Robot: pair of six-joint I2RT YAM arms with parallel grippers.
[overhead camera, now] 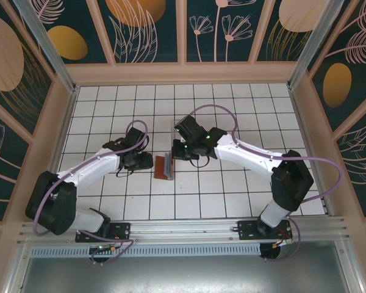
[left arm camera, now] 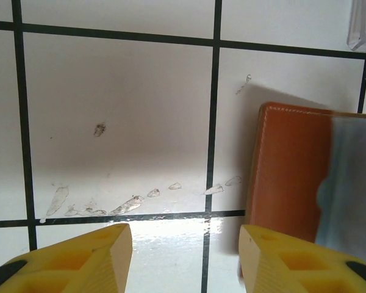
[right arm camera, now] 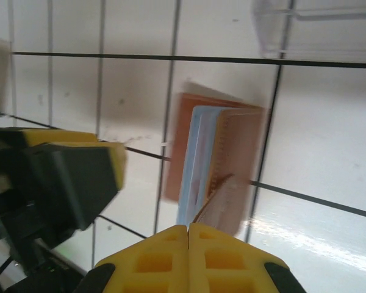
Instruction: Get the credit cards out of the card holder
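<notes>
Left gripper [overhead camera: 147, 161] [left arm camera: 186, 244]: yellow fingers [left arm camera: 91, 256] spread apart, bare tile in the gap, nothing pinched. In your left wrist view the right-hand finger tip meets the left edge of the card holder; you cannot tell whether they touch.

Right gripper [overhead camera: 175, 154] [right arm camera: 188, 235]: yellow fingers [right arm camera: 152, 256] pressed flat together, nothing held between them.

Item 1, table [overhead camera: 232, 104]: white tiles with dark grid lines, both arms reaching in towards its middle.

Item 2, clear acrylic stand [right arm camera: 317, 30] [left arm camera: 363, 24]: at 12 o'clock of the card holder in your top view, near it and apart from it.

Item 3, card holder [overhead camera: 164, 166] [left arm camera: 290, 177] [right arm camera: 210, 165]: brown leather outside, grey-blue inside showing along one side, partly folded open. In your top view it lies between the two grippers, just beside the left gripper at its 3 o'clock and at 7 o'clock of the right gripper. In your left wrist view it sits at 2 o'clock of the finger gap. In your right wrist view it is at 12 o'clock, just past the closed tips, with the left gripper at its 9 o'clock.

Item 4, credit cards: you cannot tell them from the pale lining between the covers.
</notes>
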